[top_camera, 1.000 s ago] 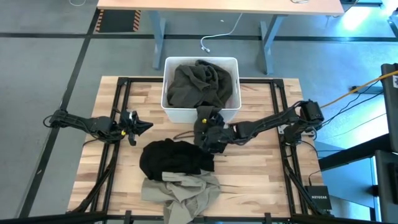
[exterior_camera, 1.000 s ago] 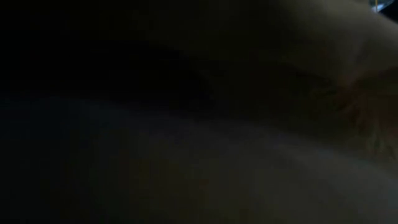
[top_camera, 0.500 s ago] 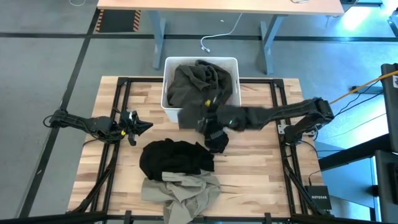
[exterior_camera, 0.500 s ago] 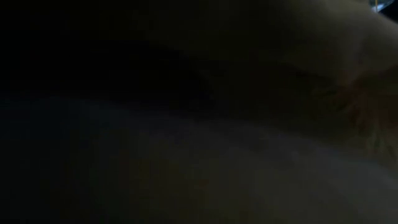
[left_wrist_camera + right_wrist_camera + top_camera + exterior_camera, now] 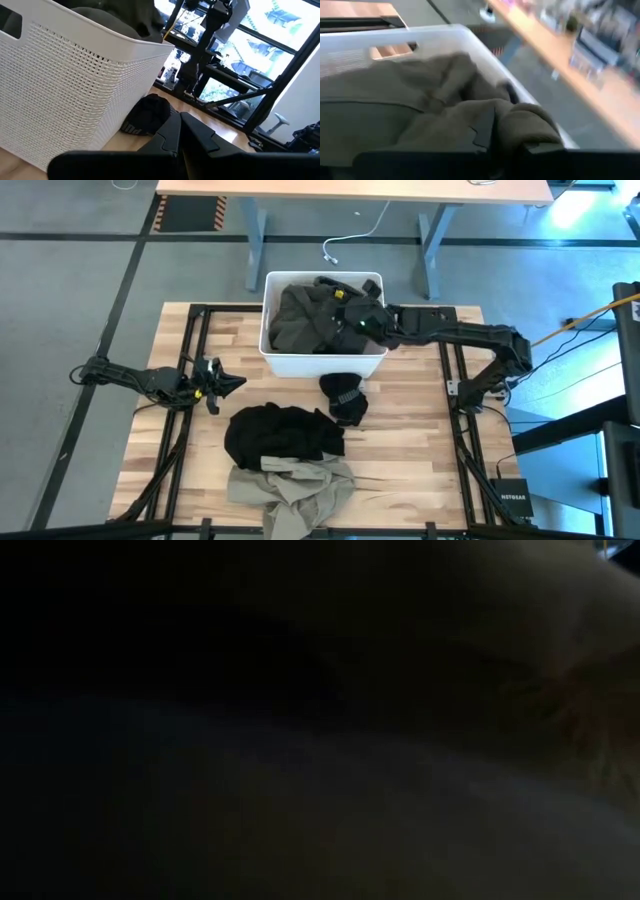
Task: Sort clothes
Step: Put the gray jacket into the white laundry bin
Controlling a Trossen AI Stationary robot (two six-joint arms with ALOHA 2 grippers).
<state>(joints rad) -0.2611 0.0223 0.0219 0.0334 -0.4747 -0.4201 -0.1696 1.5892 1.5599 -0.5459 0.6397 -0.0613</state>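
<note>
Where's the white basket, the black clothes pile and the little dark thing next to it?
White basket (image 5: 322, 364), high view, top middle.
Black clothes pile (image 5: 280, 436), high view, middle.
Small dark garment (image 5: 344, 395), high view, middle.

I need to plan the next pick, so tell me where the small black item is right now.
In the high view, the small black item lies on the table just in front of the white bin, right of centre, beside the black garment.

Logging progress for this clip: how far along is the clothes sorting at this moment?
Partly done. Done: a dark olive garment already fills the white bin. In hand: the right pincer is over the bin, its fingers closed on olive fabric. Left: a small black item, the black garment and the khaki-beige garment lie on the table. The left pincer waits shut at the left side.
</note>
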